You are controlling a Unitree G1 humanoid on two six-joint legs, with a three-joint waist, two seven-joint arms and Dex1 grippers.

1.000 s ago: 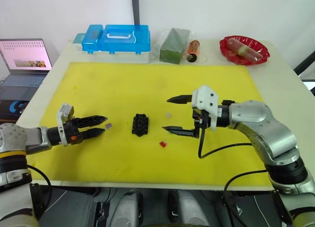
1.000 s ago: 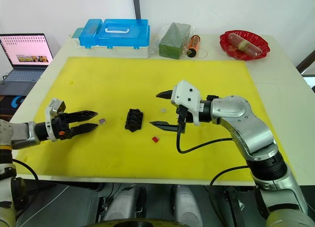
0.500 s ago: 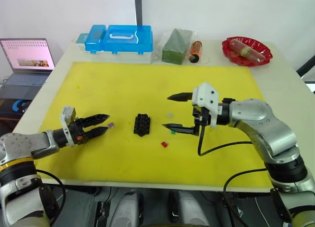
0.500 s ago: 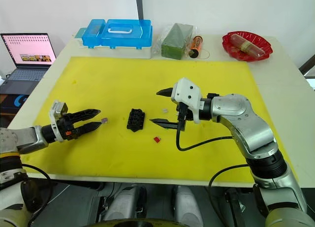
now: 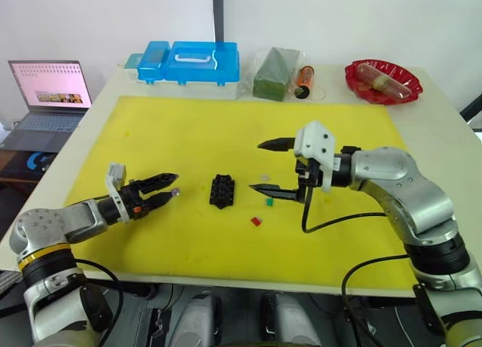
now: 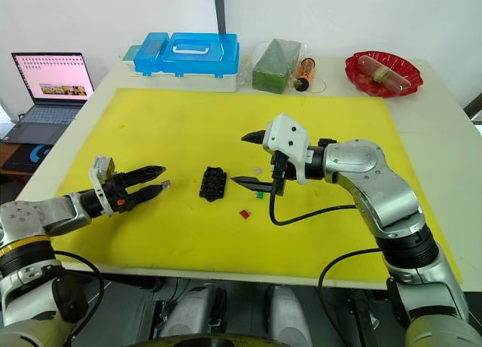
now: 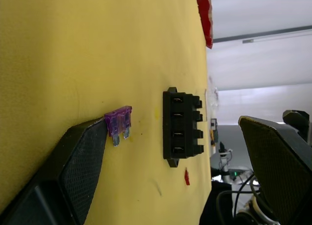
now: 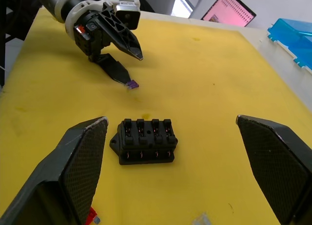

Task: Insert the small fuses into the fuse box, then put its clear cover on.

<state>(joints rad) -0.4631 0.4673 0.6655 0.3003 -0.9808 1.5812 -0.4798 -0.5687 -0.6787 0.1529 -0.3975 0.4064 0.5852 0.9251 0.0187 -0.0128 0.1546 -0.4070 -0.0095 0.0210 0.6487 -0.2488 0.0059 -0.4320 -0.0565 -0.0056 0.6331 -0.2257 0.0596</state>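
1. The left gripper (image 5: 166, 190) is spread, its lower fingertip touching a purple fuse (image 7: 119, 124) lying on the yellow mat (image 5: 188, 129).
2. The right gripper (image 5: 269, 167) is spread wide, hovering just right of the fuse box (image 5: 221, 190).
3. A green fuse (image 5: 268, 201), red fuse (image 5: 255, 221) and pale fuse (image 5: 263, 177) lie on the mat near the right gripper.

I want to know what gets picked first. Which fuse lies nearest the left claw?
The purple fuse: it lies at the left claw's fingertip, left of the fuse box. The other fuses lie right of the box.
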